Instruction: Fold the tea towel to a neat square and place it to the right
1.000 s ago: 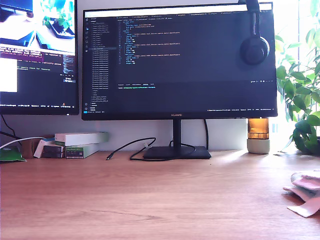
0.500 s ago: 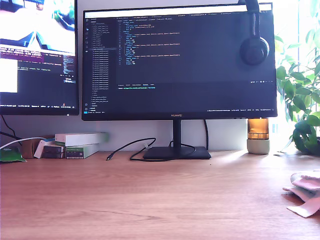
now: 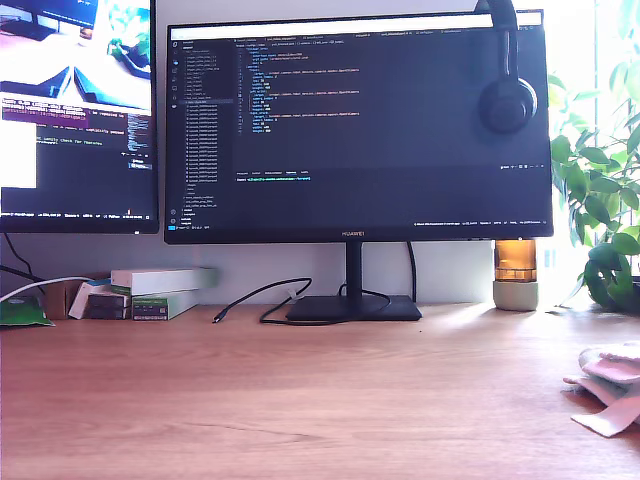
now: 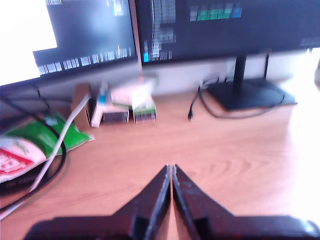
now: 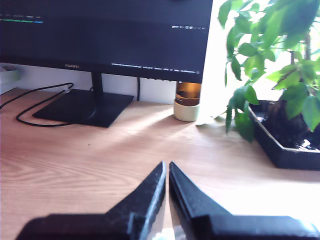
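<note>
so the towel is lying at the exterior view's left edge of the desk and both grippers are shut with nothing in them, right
Not quite: the exterior view shows the tea towel at its right edge, not its left. The rest holds: my first gripper and my second gripper each have their fingers closed together on nothing.

Smooth wood-grain desk, fluffy towel

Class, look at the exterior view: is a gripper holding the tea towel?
No. The tea towel lies by itself on the desk at the exterior view's right edge, with no gripper in that view.
</note>
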Controlling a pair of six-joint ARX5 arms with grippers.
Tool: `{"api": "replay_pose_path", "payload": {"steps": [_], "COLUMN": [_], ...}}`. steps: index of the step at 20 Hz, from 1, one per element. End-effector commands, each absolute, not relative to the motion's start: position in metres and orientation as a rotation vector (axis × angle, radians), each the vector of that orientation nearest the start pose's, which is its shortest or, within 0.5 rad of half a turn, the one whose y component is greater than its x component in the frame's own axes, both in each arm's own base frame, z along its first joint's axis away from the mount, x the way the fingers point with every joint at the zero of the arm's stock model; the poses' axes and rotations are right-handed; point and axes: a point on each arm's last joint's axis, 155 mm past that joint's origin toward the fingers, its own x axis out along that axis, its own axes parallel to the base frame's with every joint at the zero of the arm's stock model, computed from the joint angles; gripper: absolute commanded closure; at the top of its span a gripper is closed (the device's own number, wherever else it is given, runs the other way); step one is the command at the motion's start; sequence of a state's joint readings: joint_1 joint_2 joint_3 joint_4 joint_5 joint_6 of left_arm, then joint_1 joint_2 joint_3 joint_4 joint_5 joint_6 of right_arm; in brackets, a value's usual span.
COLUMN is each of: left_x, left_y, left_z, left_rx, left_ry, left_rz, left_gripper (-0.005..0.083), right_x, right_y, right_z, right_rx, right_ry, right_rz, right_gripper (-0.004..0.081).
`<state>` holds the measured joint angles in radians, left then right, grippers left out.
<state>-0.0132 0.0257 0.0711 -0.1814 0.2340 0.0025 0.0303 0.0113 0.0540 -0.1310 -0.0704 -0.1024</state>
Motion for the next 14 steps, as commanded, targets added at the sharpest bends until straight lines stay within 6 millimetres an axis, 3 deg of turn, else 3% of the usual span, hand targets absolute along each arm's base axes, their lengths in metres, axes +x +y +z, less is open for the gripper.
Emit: {"api": "replay_pose_path", "payload": {"steps": [1,6,9,14], "left_x": [0.24,0.236,0.231,0.231], "left_y": [-0.047,-0.046,-0.046,-0.046], "left_z": [0.139,0.12,0.104,0.102], "left_rx": [-0.027,-0.051,-0.059,-0.06], "left_ry": [0.152,0.231,0.301,0.308], "left_rz": [-0.249,-0.245,-0.244,-0.244], "left_gripper": [0.0793,0.0792,0.0792,0.0792], "right_x": [0.247,0.242,0.242,0.242], "right_y": [0.019,0.02,0.02,0.02], "right_z": [0.147,0.115,0.116,0.116], "right_rx": [-0.09,-0.014,-0.014,-0.014], "right_ry": [0.106,0.239,0.236,0.236], "right_rz": [0.097,0.101,0.101,0.101], "right_gripper": [0.078,0.078,0.078,0.078]}}
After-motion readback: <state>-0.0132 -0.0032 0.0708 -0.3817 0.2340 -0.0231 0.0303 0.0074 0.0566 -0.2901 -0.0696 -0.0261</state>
